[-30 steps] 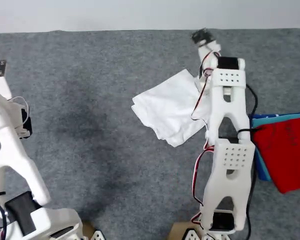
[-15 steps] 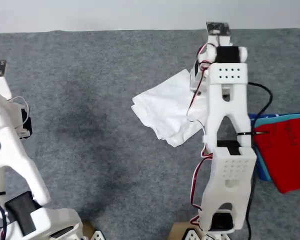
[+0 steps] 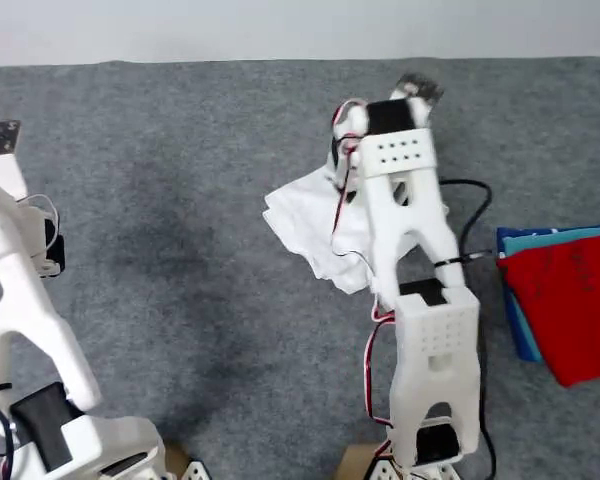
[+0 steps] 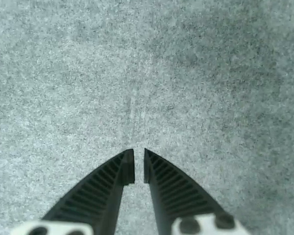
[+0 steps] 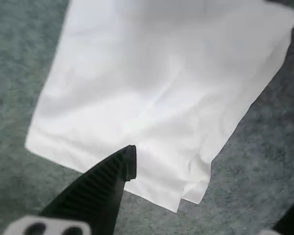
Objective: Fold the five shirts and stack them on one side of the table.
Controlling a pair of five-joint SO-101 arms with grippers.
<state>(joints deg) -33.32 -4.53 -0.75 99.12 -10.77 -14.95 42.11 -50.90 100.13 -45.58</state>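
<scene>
The right gripper (image 5: 214, 188) hangs spread wide just above the folded white shirt (image 5: 157, 93), 1 finger (image 5: 108, 186) over its edge. Beside that arm's base, a red shirt (image 3: 570, 300) lies on blue shirts (image 3: 520, 335). The left gripper (image 4: 139, 167) is pinched closed on nothing, with grey carpet (image 4: 137, 73) beneath it.

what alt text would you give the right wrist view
A folded white shirt lies flat on the grey table cover, seen from close above. The right pincer hangs open over the shirt's edge, one ridged black finger in front of the cloth.
</scene>
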